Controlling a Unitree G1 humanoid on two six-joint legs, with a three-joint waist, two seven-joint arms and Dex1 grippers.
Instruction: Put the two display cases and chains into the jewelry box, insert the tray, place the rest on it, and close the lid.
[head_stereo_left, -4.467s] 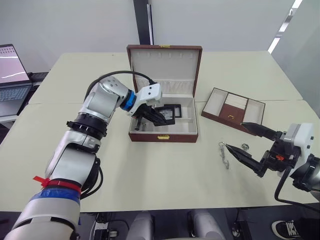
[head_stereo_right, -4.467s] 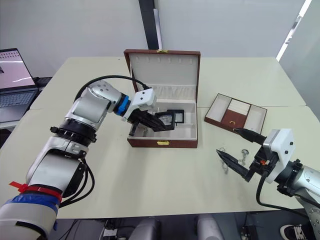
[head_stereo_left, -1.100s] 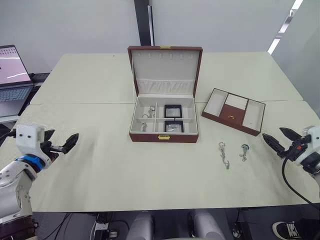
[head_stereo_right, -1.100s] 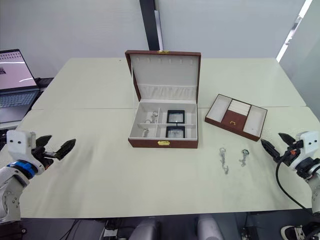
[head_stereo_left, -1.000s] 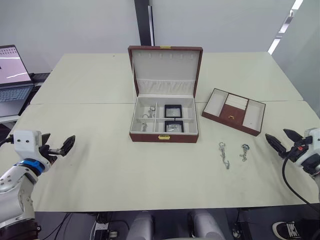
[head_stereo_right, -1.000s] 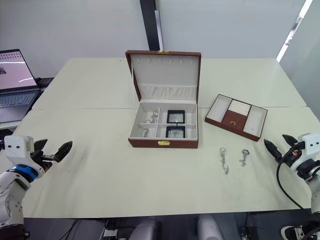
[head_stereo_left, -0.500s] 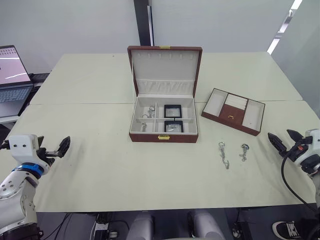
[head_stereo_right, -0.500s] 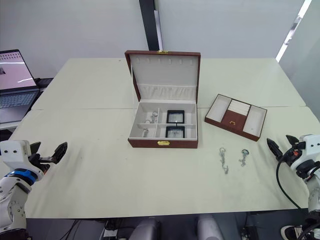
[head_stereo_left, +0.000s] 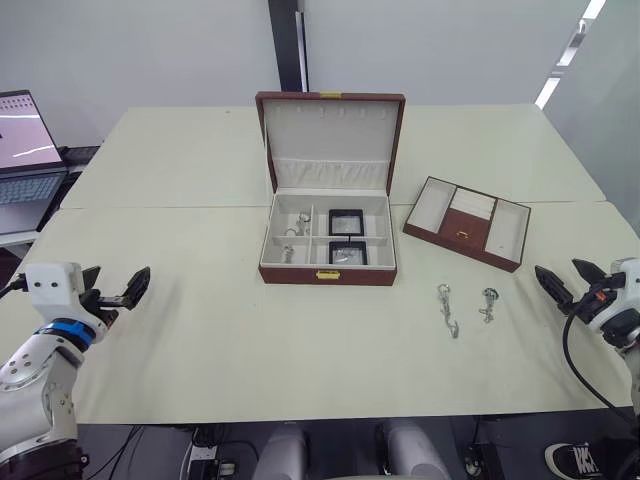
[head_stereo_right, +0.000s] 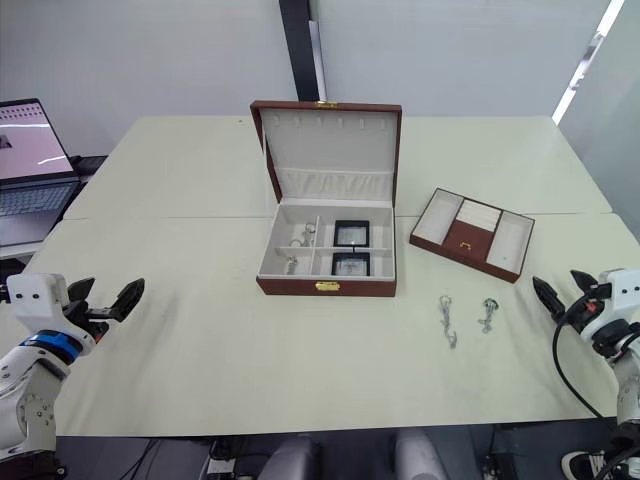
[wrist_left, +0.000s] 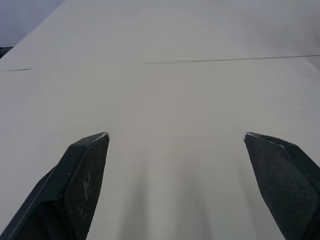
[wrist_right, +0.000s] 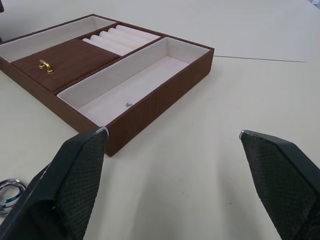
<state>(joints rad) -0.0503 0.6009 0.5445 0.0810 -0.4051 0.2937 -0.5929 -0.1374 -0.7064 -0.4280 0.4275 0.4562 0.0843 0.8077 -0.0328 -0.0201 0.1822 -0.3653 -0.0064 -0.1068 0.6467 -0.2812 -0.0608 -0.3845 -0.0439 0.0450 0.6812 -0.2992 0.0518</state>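
The jewelry box stands open at the centre of the cream worktop, well apart from both grippers: from the left gripper, at the worktop's near left edge, it lies toward 2 o'clock, and from the right gripper, at the near right edge, toward 10 o'clock. Both sets of jaws stand wide apart and hold nothing; in the left wrist view the left pair spreads over bare worktop, and in the right wrist view the right pair frames a corner of the tray. The box is rectangular, reddish-brown with a wood look, lined in cream and split into compartments, with a small gold clasp on its front wall. Its lid stands upright at 12 o'clock, cream inside, with a gathered pocket low down. The two display cases, square black frames around pale windows, lie flat in the two right-hand compartments, one behind the other; small silvery pieces sit in the left-hand compartments, too small to tell apart. The tray lies at 3 o'clock from the box, turned askew, with cream end sections and a brown middle bearing a gold handle. Two thin silvery chains lie loose on the worktop between box and right gripper, side by side and apart.
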